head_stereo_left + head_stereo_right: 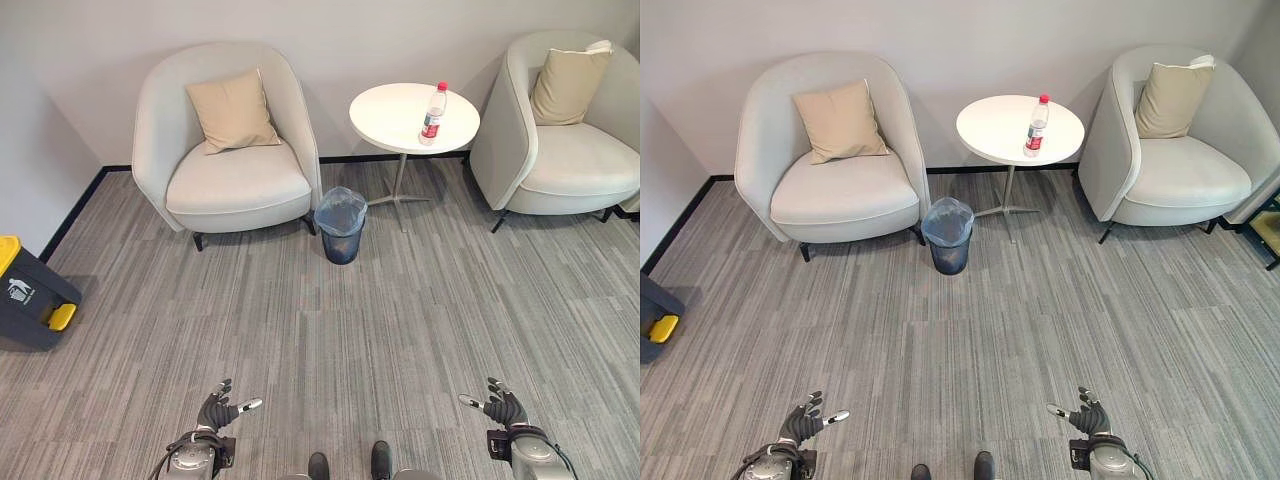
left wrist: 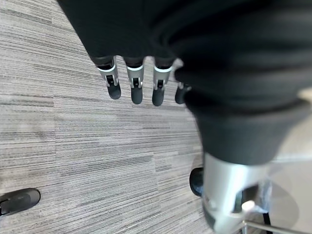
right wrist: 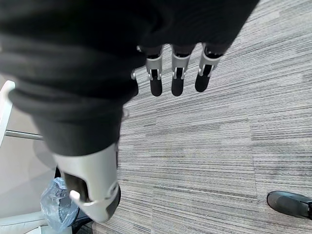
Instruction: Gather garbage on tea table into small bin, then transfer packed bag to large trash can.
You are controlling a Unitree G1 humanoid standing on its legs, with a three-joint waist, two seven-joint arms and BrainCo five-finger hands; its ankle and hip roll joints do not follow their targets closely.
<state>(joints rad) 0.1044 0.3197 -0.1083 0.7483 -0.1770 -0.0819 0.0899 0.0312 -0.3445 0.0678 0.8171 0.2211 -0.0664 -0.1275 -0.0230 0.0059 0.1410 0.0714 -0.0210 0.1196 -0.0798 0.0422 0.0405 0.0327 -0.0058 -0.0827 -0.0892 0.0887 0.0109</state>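
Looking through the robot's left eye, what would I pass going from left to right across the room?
Large trash can → left armchair with its cushion → small bin lined with a bag → round tea table → bottle on it → right armchair.

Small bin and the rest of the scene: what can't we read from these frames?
- Small bin: contents hidden by its bag liner, eye views.
- Bottle on tea table: fill level too small to tell.
- Large trash can: cut off by the left edge.
- Far side of right armchair: cut off by the right edge.
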